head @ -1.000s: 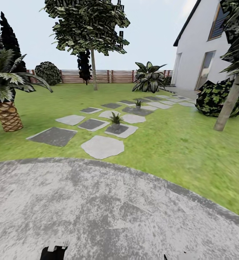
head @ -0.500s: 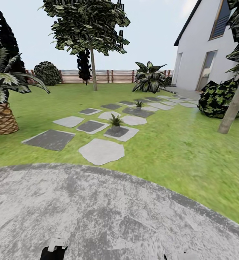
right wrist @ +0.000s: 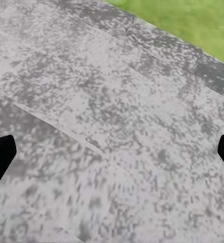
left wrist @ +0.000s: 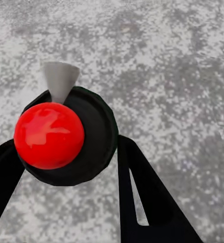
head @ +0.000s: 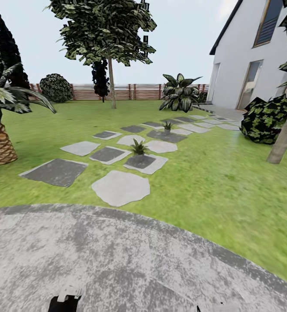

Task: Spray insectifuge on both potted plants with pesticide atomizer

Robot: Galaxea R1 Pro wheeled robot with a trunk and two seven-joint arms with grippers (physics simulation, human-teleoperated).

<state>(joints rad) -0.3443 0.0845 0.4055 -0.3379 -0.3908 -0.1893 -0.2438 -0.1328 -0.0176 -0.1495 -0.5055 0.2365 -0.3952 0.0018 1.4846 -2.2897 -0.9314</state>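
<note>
- Between the two black fingers (left wrist: 124, 187) of the left gripper (left wrist: 66, 167) sits the pesticide atomizer (left wrist: 66, 134). The fingers press on both its sides and hold it tight.
- From the left wrist it looks like a round dark body with a shiny red ball on top. A small pale grey cone, the nozzle, pokes out past it.
- I think it is small and light, hard like plastic, and smooth, so it could slip. Holding the round dark body on both sides, as now, looks like the best place.
- It hangs over the grey speckled patio (head: 130, 255), low by the robot.
- On the right gripper (right wrist: 112, 152) I see just two black tips far apart with bare patio between them, so it is open and holds nothing.
- Out on the lawn (head: 212, 173), the near potted plant (head: 139, 147) stands on the stepping stones (head: 119, 187). The far potted plant (head: 167, 126) stands further along the path.
- Both plants are small bunches of pointy green leaves, well away from the sprayer.
</note>
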